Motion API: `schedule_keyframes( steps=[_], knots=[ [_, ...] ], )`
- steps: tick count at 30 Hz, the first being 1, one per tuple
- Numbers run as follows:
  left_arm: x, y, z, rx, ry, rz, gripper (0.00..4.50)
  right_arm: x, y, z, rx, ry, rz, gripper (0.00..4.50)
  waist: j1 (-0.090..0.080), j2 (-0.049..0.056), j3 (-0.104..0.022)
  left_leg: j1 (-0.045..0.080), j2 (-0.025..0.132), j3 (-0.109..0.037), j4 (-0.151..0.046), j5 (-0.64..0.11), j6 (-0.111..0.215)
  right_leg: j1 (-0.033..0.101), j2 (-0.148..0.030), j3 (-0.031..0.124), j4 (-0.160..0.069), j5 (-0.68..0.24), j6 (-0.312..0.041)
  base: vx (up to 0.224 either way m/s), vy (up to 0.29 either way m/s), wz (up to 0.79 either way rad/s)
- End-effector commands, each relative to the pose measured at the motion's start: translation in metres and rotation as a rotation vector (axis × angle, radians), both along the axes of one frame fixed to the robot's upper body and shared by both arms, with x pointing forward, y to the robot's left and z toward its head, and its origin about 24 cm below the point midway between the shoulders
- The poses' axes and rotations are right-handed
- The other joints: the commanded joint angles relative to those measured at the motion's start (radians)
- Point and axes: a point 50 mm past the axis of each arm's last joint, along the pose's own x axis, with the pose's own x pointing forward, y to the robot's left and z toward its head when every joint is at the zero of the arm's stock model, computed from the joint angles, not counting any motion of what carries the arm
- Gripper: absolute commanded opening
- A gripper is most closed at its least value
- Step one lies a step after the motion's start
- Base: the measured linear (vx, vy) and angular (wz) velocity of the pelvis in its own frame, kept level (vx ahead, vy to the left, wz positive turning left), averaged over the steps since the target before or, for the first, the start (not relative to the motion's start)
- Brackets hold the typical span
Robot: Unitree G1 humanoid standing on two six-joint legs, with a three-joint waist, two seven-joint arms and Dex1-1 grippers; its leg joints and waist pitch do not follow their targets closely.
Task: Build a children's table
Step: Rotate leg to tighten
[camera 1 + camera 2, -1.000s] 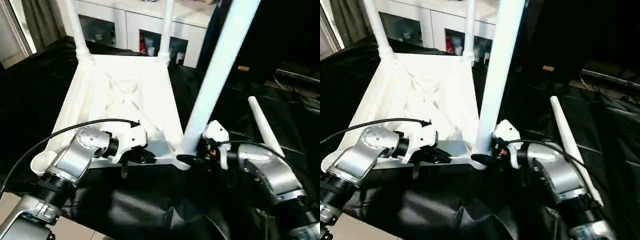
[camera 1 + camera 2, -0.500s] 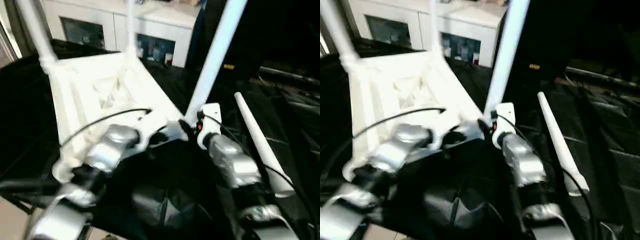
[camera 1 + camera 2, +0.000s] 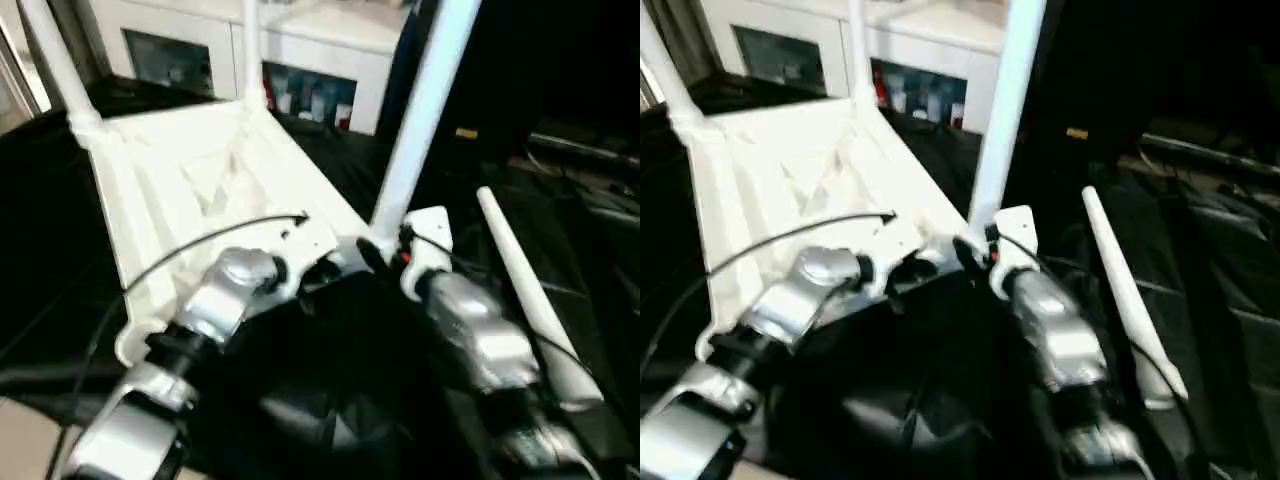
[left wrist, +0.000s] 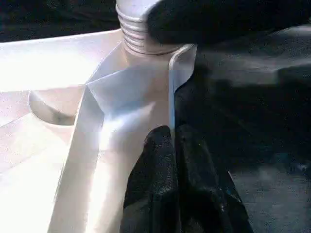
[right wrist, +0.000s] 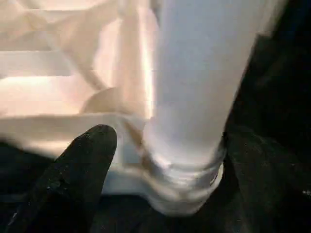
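The children's table lies upside down: its white ribbed tabletop (image 3: 200, 170) rests on black cloth. Two legs stand in the far corner sockets (image 3: 50, 60) (image 3: 250, 50). A third leg (image 3: 420, 110) stands in the near right socket. My left gripper (image 3: 312, 275) is shut on the tabletop's thin near rim (image 4: 170, 87). My right gripper (image 3: 375, 255) is open around the base of the near right leg (image 5: 194, 73). One of its fingers (image 5: 82, 170) stands apart from the leg's threaded collar. Another white leg (image 3: 520, 290) lies loose on the cloth to the right.
A white cabinet (image 3: 330, 60) with glass doors stands behind the tabletop. Black cloth (image 3: 330, 400) covers the work surface and hangs over its near edge. Dark folds and clutter lie at the far right.
The whole picture has shifted and tilted. My right gripper's fingers have spread away from the base of the near right leg. My left gripper stays shut on the rim.
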Motion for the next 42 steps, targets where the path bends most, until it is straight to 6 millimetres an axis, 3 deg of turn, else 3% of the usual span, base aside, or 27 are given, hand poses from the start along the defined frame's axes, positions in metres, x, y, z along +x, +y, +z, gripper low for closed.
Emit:
schedule_keyframes(
  steps=[1,4,6,8,12,16,18,23,24,25,26,27,28,29,30,31,32,33,34,35,36,37,38,39,40,41,42],
  knots=[
    [0.003,0.010,0.002,0.024,-0.015,0.017,0.00,-0.009,-0.001,0.005,0.006,-0.004,0.076,3.90,0.009,0.012,-0.071,-0.011,0.026,0.000,-0.077,-0.110,0.045,0.070,-0.055,0.052,-0.055,-0.236,-0.153,0.000,0.000,0.00],
    [0.002,0.014,0.003,0.023,-0.009,-0.022,0.00,-0.021,-0.012,0.009,0.002,-0.004,0.129,3.90,0.013,0.013,-0.071,-0.007,0.029,0.003,-0.075,-0.095,0.057,0.069,-0.055,0.054,-0.050,-0.181,-0.184,0.000,0.000,0.00],
    [0.000,0.015,0.004,0.019,-0.011,-0.048,0.00,-0.025,-0.015,0.011,-0.001,-0.007,0.156,3.90,0.013,0.016,-0.069,-0.007,0.030,0.003,-0.077,-0.110,0.053,0.069,-0.055,0.053,-0.052,-0.201,-0.191,0.000,0.000,0.00],
    [-0.003,0.016,0.006,0.007,-0.022,-0.113,0.00,-0.031,-0.020,0.016,-0.009,-0.008,0.201,3.90,0.014,0.013,-0.067,-0.006,0.029,0.004,-0.079,-0.146,0.049,0.069,-0.056,0.054,-0.060,-0.257,-0.176,0.000,0.000,0.00],
    [-0.011,0.019,0.011,-0.019,-0.058,-0.249,0.00,-0.034,-0.033,0.024,-0.014,-0.014,0.212,3.90,0.017,0.018,-0.064,-0.001,0.032,0.002,-0.083,-0.183,0.032,0.062,-0.058,0.054,-0.068,-0.322,-0.156,0.000,0.000,0.00],
    [-0.011,0.025,0.014,-0.018,-0.115,-0.238,0.00,-0.030,-0.046,0.020,-0.030,-0.007,0.099,3.90,0.028,0.021,-0.067,0.013,0.035,0.010,-0.080,-0.170,0.015,0.050,-0.054,0.058,-0.060,-0.246,-0.186,0.000,0.000,0.00],
    [-0.009,0.029,0.012,0.020,-0.137,-0.206,0.00,-0.028,-0.050,0.013,-0.043,0.019,0.017,3.90,0.029,0.020,-0.066,0.010,0.036,0.016,-0.082,-0.170,0.010,0.053,-0.054,0.058,-0.057,-0.243,-0.193,0.000,0.000,0.00],
    [-0.012,0.029,0.014,-0.024,-0.139,-0.222,0.00,-0.030,-0.048,0.008,-0.020,0.039,-0.034,3.90,0.029,0.020,-0.068,0.001,0.034,0.013,-0.084,-0.163,-0.006,0.060,-0.057,0.058,-0.054,-0.259,-0.164,0.000,0.000,0.00],
    [-0.010,0.032,0.012,-0.026,-0.108,-0.189,0.00,-0.030,-0.045,0.004,-0.001,0.060,-0.056,3.90,0.028,0.017,-0.071,0.041,0.024,0.056,-0.061,-0.209,-0.062,0.025,-0.028,0.087,-0.066,-0.297,-0.149,0.000,0.000,0.00],
    [-0.009,0.032,0.013,-0.021,-0.118,-0.191,0.00,-0.031,-0.044,0.003,0.006,0.067,-0.064,3.90,0.037,0.012,-0.071,0.040,0.014,0.078,-0.051,-0.235,-0.073,0.021,-0.020,0.128,-0.071,-0.337,-0.157,-0.006,0.012,-0.37],
    [-0.009,0.032,0.013,-0.015,-0.128,-0.196,0.00,-0.031,-0.043,0.002,0.009,0.071,-0.071,3.90,0.046,-0.001,-0.073,0.041,0.001,0.087,-0.036,-0.268,-0.066,0.023,-0.017,0.149,-0.072,-0.359,-0.162,-0.006,0.015,-0.36],
    [-0.008,0.033,0.013,-0.002,-0.134,-0.202,0.00,-0.031,-0.041,0.002,0.020,0.076,-0.075,3.90,0.072,-0.015,-0.070,0.023,-0.016,0.068,0.009,-0.300,-0.024,0.058,-0.060,0.233,-0.098,-0.438,-0.195,-0.007,0.027,-0.42],
    [-0.007,0.033,0.013,-0.002,-0.136,-0.200,0.00,-0.031,-0.040,0.002,0.029,0.078,-0.078,3.90,0.103,-0.017,-0.065,0.000,-0.025,0.031,0.080,-0.293,0.008,0.086,-0.119,0.338,-0.132,-0.534,-0.227,-0.004,0.077,-0.44],
    [-0.006,0.033,0.014,-0.003,-0.141,-0.201,0.00,-0.031,-0.039,0.002,0.033,0.079,-0.081,3.90,0.114,-0.018,-0.062,-0.030,-0.038,-0.016,0.124,-0.256,0.009,0.103,-0.126,0.398,-0.139,-0.585,-0.241,-0.004,0.077,-0.44],
    [-0.006,0.033,0.015,0.009,-0.154,-0.203,0.00,-0.031,-0.038,0.002,0.032,0.081,-0.084,3.90,0.116,-0.022,-0.059,-0.041,-0.048,-0.038,0.140,-0.240,0.003,0.100,-0.110,0.417,-0.138,-0.592,-0.237,-0.013,0.131,-0.51],
    [-0.005,0.034,0.015,0.018,-0.163,-0.204,0.00,-0.031,-0.038,0.001,0.030,0.082,-0.086,3.90,0.123,-0.015,-0.060,-0.040,-0.059,-0.070,0.152,-0.212,0.001,0.088,-0.082,0.443,-0.140,-0.557,-0.232,-0.043,0.188,-0.52],
    [-0.004,0.033,0.016,0.040,-0.184,-0.209,0.00,-0.032,-0.037,0.001,0.032,0.082,-0.090,3.90,0.123,-0.008,-0.063,-0.041,-0.065,-0.082,0.147,-0.199,0.008,0.084,-0.063,0.455,-0.137,-0.523,-0.219,-0.043,0.188,-0.52],
    [-0.004,0.033,0.017,0.055,-0.194,-0.219,0.00,-0.032,-0.036,0.000,0.039,0.085,-0.097,3.90,0.109,0.017,-0.065,0.010,-0.074,-0.079,0.058,-0.157,0.029,0.041,0.050,0.420,-0.130,-0.471,-0.147,-0.075,0.231,-0.43],
    [-0.004,0.033,0.017,0.055,-0.194,-0.219,0.00,-0.032,-0.036,0.000,0.039,0.085,-0.097,3.90,0.050,0.070,-0.059,0.097,-0.001,-0.083,-0.064,-0.113,0.058,-0.086,0.155,0.245,-0.002,-0.367,-0.037,-0.081,0.241,-0.31],
    [-0.004,0.034,0.016,0.059,-0.189,-0.215,0.00,-0.032,-0.034,0.000,0.046,0.086,-0.103,3.90,0.038,0.055,-0.082,0.043,0.021,-0.129,-0.089,-0.090,0.134,-0.044,0.102,0.161,0.100,-0.249,-0.071,-0.081,0.241,-0.31],
    [-0.003,0.034,0.016,0.061,-0.184,-0.210,0.00,-0.031,-0.033,0.000,0.050,0.086,-0.108,3.90,0.035,0.090,-0.084,0.030,0.029,-0.126,-0.069,0.064,0.022,-0.049,0.066,0.101,0.098,-0.112,-0.091,-0.085,0.244,0.02],
    [-0.003,0.035,0.016,0.065,-0.189,-0.205,0.00,-0.031,-0.032,0.000,0.053,0.086,-0.109,3.90,0.002,0.078,-0.096,0.064,0.051,-0.153,-0.043,0.378,-0.132,-0.047,0.052,0.072,0.101,-0.049,-0.068,-0.063,0.228,0.07],
    [-0.002,0.036,0.016,0.051,-0.181,-0.188,0.00,-0.031,-0.031,0.000,0.057,0.086,-0.109,3.90,0.003,0.096,-0.091,0.061,0.052,-0.169,-0.052,0.516,-0.213,-0.038,0.054,0.057,0.116,-0.075,-0.055,-0.063,0.228,0.07],
    [-0.001,0.036,0.017,0.049,-0.181,-0.188,0.00,-0.032,-0.030,0.001,0.058,0.085,-0.107,3.90,-0.002,0.086,-0.100,0.083,0.074,-0.181,-0.042,0.710,-0.212,-0.043,0.043,0.045,0.123,-0.129,-0.006,-0.039,0.156,-0.06],
    [-0.001,0.035,0.017,0.045,-0.180,-0.189,0.00,-0.032,-0.029,0.001,0.059,0.084,-0.105,3.90,-0.010,0.073,-0.109,0.093,0.077,-0.182,-0.037,0.763,-0.144,-0.028,0.023,0.048,0.105,-0.142,0.025,-0.058,0.076,-0.04],
    [-0.002,0.035,0.017,0.034,-0.177,-0.191,0.00,-0.032,-0.029,0.001,0.060,0.084,-0.103,3.90,-0.011,0.067,-0.109,0.094,0.067,-0.179,-0.034,0.784,-0.108,-0.017,0.013,0.055,0.088,-0.120,0.028,-0.058,0.076,-0.04],
    [-0.002,0.035,0.017,0.032,-0.176,-0.192,0.00,-0.032,-0.029,0.001,0.060,0.083,-0.102,3.90,-0.016,0.045,-0.109,0.085,0.020,-0.166,-0.022,0.790,-0.071,0.024,-0.026,0.083,0.018,0.006,0.013,-0.076,0.010,-0.14]
  ],
)
